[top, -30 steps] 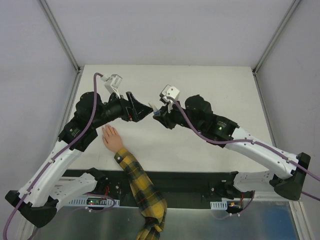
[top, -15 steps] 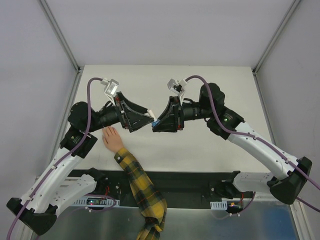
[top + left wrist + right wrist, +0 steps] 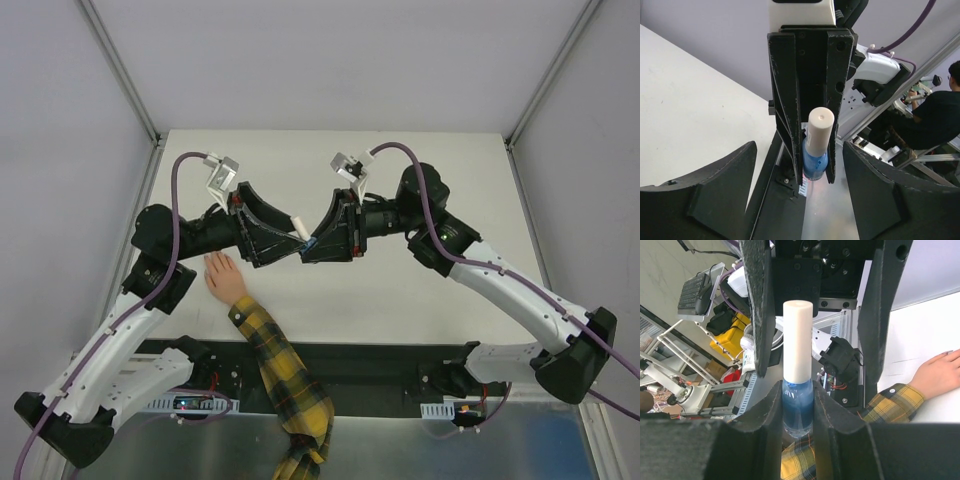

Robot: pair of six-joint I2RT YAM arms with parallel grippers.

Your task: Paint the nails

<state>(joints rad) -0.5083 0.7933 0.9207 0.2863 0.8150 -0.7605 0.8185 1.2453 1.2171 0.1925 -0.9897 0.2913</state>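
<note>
Both our left fingers (image 3: 715, 200) and right fingers (image 3: 765, 440) now meet over the bench (image 3: 400, 300): the left have just slid in, gaping astride the white cap (image 3: 797, 340) of the blue polish bottle (image 3: 797, 412) the right clamp, so uncapping seems next; the nails (image 3: 212, 262) rest on the bench nearby.

The nails (image 3: 212, 260) (atop the small hand (image 3: 224, 278)) are too tiny to discern.

The white table (image 3: 400, 300) bears a plaid-sleeved hand (image 3: 222, 275), seemingly palm down.
</note>
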